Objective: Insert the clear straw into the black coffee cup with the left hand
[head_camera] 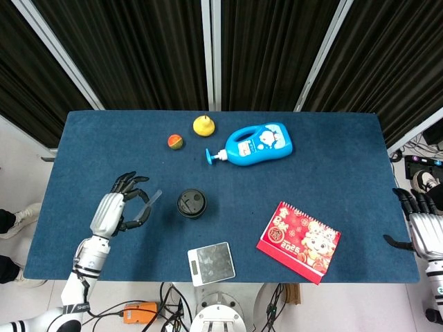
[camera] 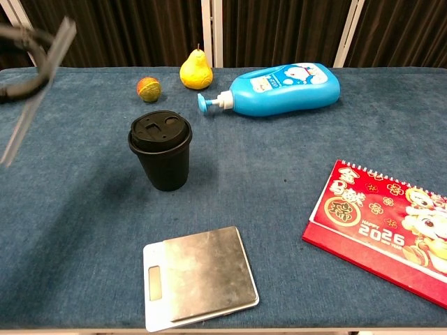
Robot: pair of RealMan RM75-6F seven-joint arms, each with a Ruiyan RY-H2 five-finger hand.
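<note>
The black coffee cup with its black lid stands upright near the table's front middle, also seen in the chest view. My left hand hovers to the left of the cup and pinches the clear straw. In the chest view the straw hangs steeply tilted at the far left, well above the table, with only the fingers showing at the top left corner. My right hand rests off the table's right edge, fingers spread, holding nothing.
A blue lotion bottle lies at the back, with a yellow pear and a small orange-green fruit to its left. A silver kitchen scale sits at the front edge. A red calendar lies front right.
</note>
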